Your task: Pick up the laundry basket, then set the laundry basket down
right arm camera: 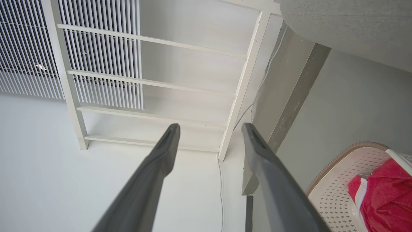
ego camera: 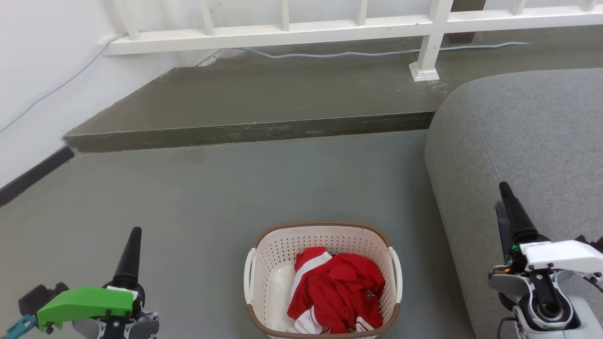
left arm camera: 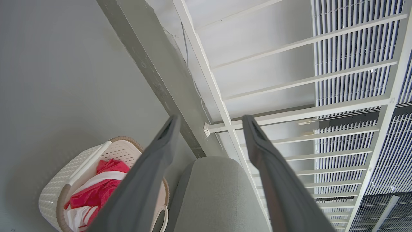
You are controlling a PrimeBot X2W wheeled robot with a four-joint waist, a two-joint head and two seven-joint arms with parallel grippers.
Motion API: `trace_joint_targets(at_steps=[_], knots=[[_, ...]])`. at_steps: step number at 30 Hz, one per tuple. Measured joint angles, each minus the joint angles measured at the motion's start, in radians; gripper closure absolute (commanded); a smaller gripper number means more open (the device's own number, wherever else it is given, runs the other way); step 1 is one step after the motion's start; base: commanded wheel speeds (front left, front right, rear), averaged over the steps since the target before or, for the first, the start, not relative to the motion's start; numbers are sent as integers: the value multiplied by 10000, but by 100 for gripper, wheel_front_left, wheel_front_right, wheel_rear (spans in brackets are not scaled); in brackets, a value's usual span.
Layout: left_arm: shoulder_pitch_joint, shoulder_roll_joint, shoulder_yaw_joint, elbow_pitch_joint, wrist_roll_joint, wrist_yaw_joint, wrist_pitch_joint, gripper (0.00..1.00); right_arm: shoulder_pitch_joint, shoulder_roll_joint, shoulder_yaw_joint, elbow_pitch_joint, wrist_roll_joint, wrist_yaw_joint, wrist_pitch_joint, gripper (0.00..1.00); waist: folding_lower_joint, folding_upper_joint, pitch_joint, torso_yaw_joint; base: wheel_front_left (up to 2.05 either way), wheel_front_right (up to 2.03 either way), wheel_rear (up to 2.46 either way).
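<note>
The laundry basket (ego camera: pixel 278 263) stands on the grey floor at the bottom middle of the head view, cream-white and perforated with a brown rim and white side handles. A crumpled red and white garment (ego camera: pixel 337 294) lies inside it. My left gripper (ego camera: pixel 133 235) hangs well to the basket's left, and my right gripper (ego camera: pixel 505 195) is off to its right, in front of the sofa. In the left wrist view the basket (left arm camera: pixel 56 190) sits at the lower left, beside the open left gripper (left arm camera: pixel 209 124). The right wrist view has the basket (right arm camera: pixel 334 193) at the lower right, apart from the open right gripper (right arm camera: pixel 210 129). Both grippers hold nothing.
A grey sofa (ego camera: pixel 532 141) fills the right side, close to the basket. A raised concrete step (ego camera: pixel 254 129) crosses the floor ahead, with a white railing (ego camera: pixel 330 26) and a cable behind it. A white wall (ego camera: pixel 37 84) closes the left. Open floor lies between step and basket.
</note>
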Motion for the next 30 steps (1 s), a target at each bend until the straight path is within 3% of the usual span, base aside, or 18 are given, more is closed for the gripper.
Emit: trace_joint_targets(at_steps=[17,30], knots=[[-23,234,-583,-247,3214,144,-564,0,-167,-495,1014,36,-2483,-10,-644,0,0,0,-3,31,0,0,0],[-23,102,-848,-366,4972,318,-1009,0,-342,-485,1463,73,-4146,-94,-1057,0,0,0,-59,41,0,0,0]])
